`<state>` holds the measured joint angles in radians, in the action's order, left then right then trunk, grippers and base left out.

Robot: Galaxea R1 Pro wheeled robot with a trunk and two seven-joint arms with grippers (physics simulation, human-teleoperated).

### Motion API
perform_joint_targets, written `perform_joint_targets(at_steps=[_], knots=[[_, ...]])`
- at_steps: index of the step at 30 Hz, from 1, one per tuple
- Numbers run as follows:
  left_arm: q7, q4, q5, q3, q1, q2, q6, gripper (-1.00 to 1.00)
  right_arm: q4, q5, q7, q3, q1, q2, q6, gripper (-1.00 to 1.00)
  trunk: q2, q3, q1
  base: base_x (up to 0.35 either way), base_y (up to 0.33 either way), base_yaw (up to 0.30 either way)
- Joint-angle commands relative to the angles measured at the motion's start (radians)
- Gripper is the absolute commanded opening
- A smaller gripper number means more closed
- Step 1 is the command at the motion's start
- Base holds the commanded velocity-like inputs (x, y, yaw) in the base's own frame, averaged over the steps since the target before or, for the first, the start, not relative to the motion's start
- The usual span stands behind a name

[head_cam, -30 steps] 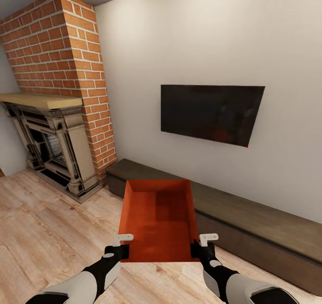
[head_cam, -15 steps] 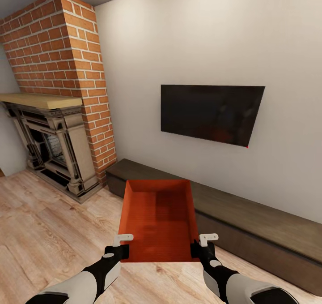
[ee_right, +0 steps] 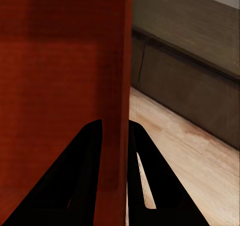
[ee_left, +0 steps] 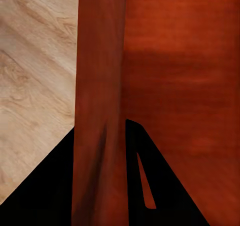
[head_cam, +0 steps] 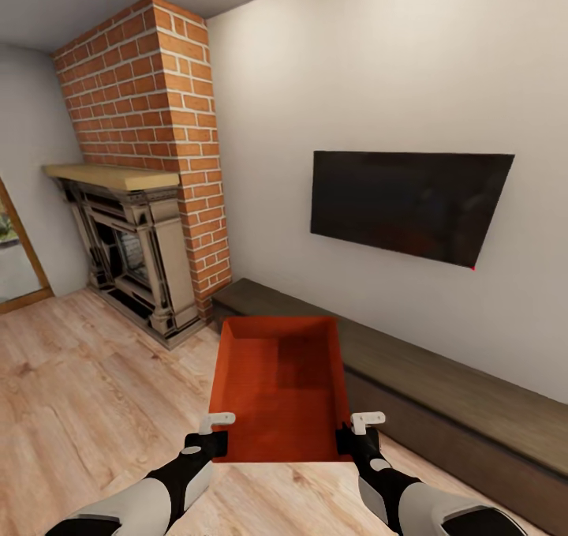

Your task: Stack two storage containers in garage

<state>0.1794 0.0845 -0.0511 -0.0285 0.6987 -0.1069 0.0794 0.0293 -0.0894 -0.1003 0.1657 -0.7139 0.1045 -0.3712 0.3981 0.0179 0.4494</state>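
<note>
Storage container (head_cam: 278, 386) — orange-red, lidless, empty — rides in front of the robot's chest, held off the light plank floor (head_cam: 87, 394) by both arms, long axis pointing away toward the wall.

Far left: a wood-framed doorway edge (head_cam: 20, 244), then the dark fireplace (head_cam: 130, 260) with its pale mantel under a red brick chimney (head_cam: 158, 125).

Left gripper (head_cam: 207, 440) is clamped on the container's left side wall near the close corner; the left wrist view shows one dark finger (ee_left: 45, 186) outside the wall and one inside, the thin wall (ee_left: 100, 111) pinched between them.

Centre: container interior, bare.

Right gripper (head_cam: 356, 440) is closed the same way over the right side wall — the right wrist view has the wall (ee_right: 117, 61) running straight down between its fingers (ee_right: 75, 186).

Right of that: a low dark bench (head_cam: 442, 394) along the white wall, a black television (head_cam: 406, 200) mounted above it.

Judgement: carry phase, living room, garage not in sight. To do it well, keep both grips equally firm and the arms level so the thin walls do not twist or slip; steer the base away from the bench, which sits just beside the right-hand side, and away from the fireplace hearth; keep turns slow so the load does not swing.
</note>
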Motion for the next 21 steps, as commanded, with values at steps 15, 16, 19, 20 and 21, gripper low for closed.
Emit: perform_joint_targets(at_steps=[15,16,19,20,21], knots=[[0.009,-0.003,-0.007,0.004,0.001,-0.005,0.003,-1.00,0.001,-0.012,-0.001,-0.003,-0.002,0.007,-0.008,-1.00,0.002,-0.021,0.001,0.000,0.000,0.057],[0.009,-0.003,-0.007,0.004,0.001,-0.005,0.003,-1.00,0.001,-0.012,-0.001,-0.003,-0.002,0.007,-0.008,-1.00,0.002,-0.023,0.001,0.000,0.000,0.000],[0.009,-0.003,-0.007,0.004,0.001,-0.005,0.003,-1.00,0.001,-0.012,-0.001,-0.003,-0.001,0.008,-0.008,-1.00,0.002,-0.028,0.001,0.000,0.000,0.000],[0.009,-0.003,-0.007,0.004,0.001,-0.005,0.003,-1.00,0.001,-0.012,-0.001,-0.003,-0.001,0.007,-0.008,-1.00,0.002,-0.029,0.001,0.000,0.000,0.000],[0.009,-0.003,-0.006,0.004,0.001,-0.005,0.003,-1.00,0.001,-0.011,-0.001,-0.003,-0.002,0.007,-0.008,-1.00,0.002,-0.031,0.001,0.000,0.000,0.000]])
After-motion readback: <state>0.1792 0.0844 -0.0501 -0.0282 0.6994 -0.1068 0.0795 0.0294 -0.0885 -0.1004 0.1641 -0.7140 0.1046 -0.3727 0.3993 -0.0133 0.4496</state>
